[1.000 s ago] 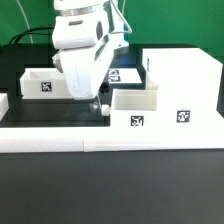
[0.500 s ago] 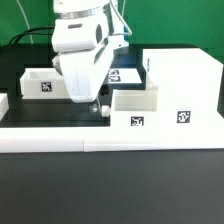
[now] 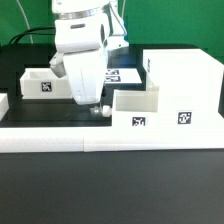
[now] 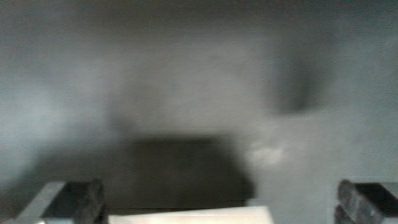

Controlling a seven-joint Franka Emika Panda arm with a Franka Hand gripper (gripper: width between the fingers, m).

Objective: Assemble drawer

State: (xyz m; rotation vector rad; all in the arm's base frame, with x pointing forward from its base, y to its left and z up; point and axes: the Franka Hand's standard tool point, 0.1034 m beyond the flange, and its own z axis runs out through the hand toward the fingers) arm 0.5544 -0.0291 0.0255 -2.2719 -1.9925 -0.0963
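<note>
The drawer's tall hollow shell (image 3: 182,82) stands at the exterior view's right with a tag on its front. One small tray (image 3: 135,108) sits against the shell's left side. A second tray (image 3: 40,82) lies at the far left. My gripper (image 3: 97,109) hangs low over the black table, just left of the middle tray's corner and between the two trays. Its jaws are open and hold nothing. The wrist view is blurred. It shows both dark fingers (image 4: 71,202) far apart around the gripper's gap (image 4: 221,192), with a white edge (image 4: 178,216) low between them.
A long low white border rail (image 3: 100,140) runs along the front of the black table. The marker board (image 3: 126,74) lies flat behind the arm. The arm's white body hides part of the space between the two trays.
The arm has straightened slightly and its fingertips have barely moved. The jaws stayed open and the shell and the tray against it moved slightly to the exterior view's right.
</note>
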